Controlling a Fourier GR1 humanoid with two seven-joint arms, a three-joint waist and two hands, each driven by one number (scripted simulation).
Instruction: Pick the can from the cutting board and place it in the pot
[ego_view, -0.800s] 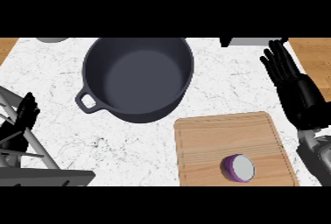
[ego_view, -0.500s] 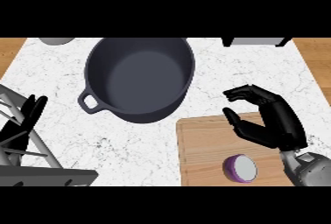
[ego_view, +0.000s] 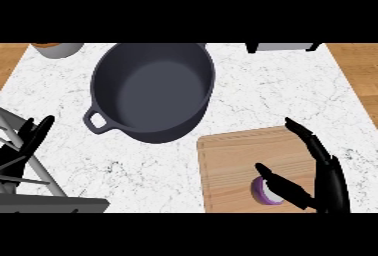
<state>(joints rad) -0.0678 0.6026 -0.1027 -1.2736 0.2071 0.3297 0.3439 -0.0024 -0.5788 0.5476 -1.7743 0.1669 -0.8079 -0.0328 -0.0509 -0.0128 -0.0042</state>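
My right hand (ego_view: 325, 175) is sitting over the lower right corner of the cutting board (ego_view: 244, 155), fingers straight and spread, nothing gripped. The thumb (ego_view: 284, 186) is crossing over the can (ego_view: 264, 193), covering its right part; the long fingers are pointing up along the board's right edge. I can't tell whether the thumb is touching the can or just passing above it.

The can is standing on the board near its bottom edge, purple top showing, well apart from the pot.

The pot (ego_view: 151, 90) is lying up and left of the board, dark grey, nothing showing inside it. Its loop handle (ego_view: 97, 121) is pointing lower left. The pot's lower rim is coming close to the board's top left corner, with a narrow strip of marble counter (ego_view: 295, 90) between them.

Open marble is showing right of the pot and above the board.

My left hand (ego_view: 29, 137) is resting at the left edge, fingers straight and up, next to grey rack bars (ego_view: 33, 175).

A pale cup (ego_view: 57, 48) is sitting at the top left edge and a grey box (ego_view: 284, 47) at the top right edge.
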